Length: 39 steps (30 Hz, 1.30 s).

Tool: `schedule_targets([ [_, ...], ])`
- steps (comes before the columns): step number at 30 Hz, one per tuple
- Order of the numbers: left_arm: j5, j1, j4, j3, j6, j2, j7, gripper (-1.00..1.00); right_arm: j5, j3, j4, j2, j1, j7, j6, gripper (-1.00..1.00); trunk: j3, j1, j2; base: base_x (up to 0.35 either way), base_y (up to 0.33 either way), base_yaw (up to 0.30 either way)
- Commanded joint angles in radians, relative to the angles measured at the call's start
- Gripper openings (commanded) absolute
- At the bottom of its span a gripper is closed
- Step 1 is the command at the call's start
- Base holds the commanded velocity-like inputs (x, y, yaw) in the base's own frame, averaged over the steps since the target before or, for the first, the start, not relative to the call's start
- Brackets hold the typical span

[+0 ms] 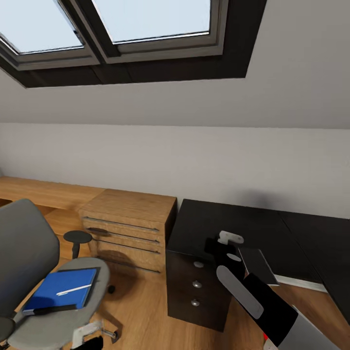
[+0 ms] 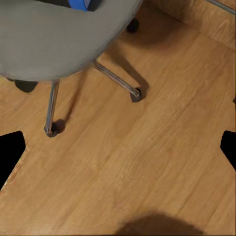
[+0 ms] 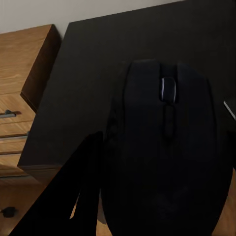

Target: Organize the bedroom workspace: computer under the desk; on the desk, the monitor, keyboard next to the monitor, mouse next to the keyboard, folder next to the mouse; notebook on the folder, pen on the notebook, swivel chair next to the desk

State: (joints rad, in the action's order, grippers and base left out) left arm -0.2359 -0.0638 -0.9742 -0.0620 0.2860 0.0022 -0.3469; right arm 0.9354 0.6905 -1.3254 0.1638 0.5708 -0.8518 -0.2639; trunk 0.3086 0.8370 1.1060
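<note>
The right gripper (image 1: 228, 245) holds the black mouse (image 3: 164, 147) above the left end of the black desk (image 1: 272, 228). Its fingers pinch the mouse by the sides, I think so that the flat belly can go straight down on the desktop. In the right wrist view the mouse is very close, its scroll wheel pointing away from the fingers, and one dark finger (image 3: 64, 191) lies along its side. Beyond the fingertips the desktop is bare and wide up to the white wall. The desk's left edge, with the light wooden cabinet (image 1: 129, 218) just beside it, is not far from the fingers, so the mouse should be put further inside. The slim dark keyboard (image 1: 257, 265) lies just beside the gripper (its near part seems to go over the desk edge). The left gripper's fingers are spread, the black tips at both edges of the left wrist view, with only wooden floor (image 2: 147, 162) between them. Ahead of them stands the swivel chair (image 1: 29, 253); its chrome legs (image 2: 115, 78) leave free room. The blue folder (image 1: 61, 289) waits on the seat, a white pen (image 1: 73, 290) on top.
</note>
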Motion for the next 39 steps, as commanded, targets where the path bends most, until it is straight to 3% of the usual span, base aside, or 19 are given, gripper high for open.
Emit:
schedule_targets([
  [1, 0.013, -0.001, 0.043, 0.017, -0.057, 0.001, -0.005, 1.0, 0.004, 0.002, -0.001, 0.001, 0.001, -0.004, -0.004, -1.0, 0.001, 0.0, 0.001, -0.001, 0.0, -0.001],
  [2, 0.028, 0.0, 0.088, 0.03, -0.1, 0.001, -0.005, 1.0, 0.003, 0.001, 0.0, 0.002, 0.001, -0.004, -0.003, -1.0, 0.001, 0.0, 0.001, 0.0, 0.0, 0.0],
  [6, 0.036, -0.001, 0.139, 0.039, -0.122, 0.0, -0.007, 1.0, 0.003, 0.001, 0.002, 0.002, 0.001, -0.003, -0.003, -1.0, 0.001, 0.0, 0.001, 0.0, 0.0, -0.059],
  [13, 0.037, -0.001, 0.161, 0.046, -0.125, -0.002, -0.007, 1.0, 0.003, 0.001, 0.01, 0.001, 0.001, -0.001, -0.002, -1.0, 0.001, 0.0, 0.001, 0.0, 0.0, -0.233],
  [20, 0.037, -0.001, 0.183, 0.078, -0.138, -0.003, -0.009, 1.0, 0.003, 0.001, 0.013, 0.002, 0.001, 0.0, -0.001, -1.0, 0.001, 0.0, 0.001, 0.0, 0.0, -0.258],
  [36, 0.037, -0.001, 0.21, 0.079, -0.18, -0.004, -0.009, 1.0, 0.002, -0.005, 0.039, 0.001, 0.001, 0.004, 0.012, -1.0, 0.001, 0.0, 0.001, 0.0, 0.0, -0.262],
  [39, 0.037, -0.001, 0.211, 0.079, -0.181, -0.004, -0.009, 1.0, 0.001, -0.006, 0.085, -0.001, 0.001, 0.005, 0.019, -1.0, 0.001, 0.0, 0.001, 0.0, 0.0, -0.264],
])
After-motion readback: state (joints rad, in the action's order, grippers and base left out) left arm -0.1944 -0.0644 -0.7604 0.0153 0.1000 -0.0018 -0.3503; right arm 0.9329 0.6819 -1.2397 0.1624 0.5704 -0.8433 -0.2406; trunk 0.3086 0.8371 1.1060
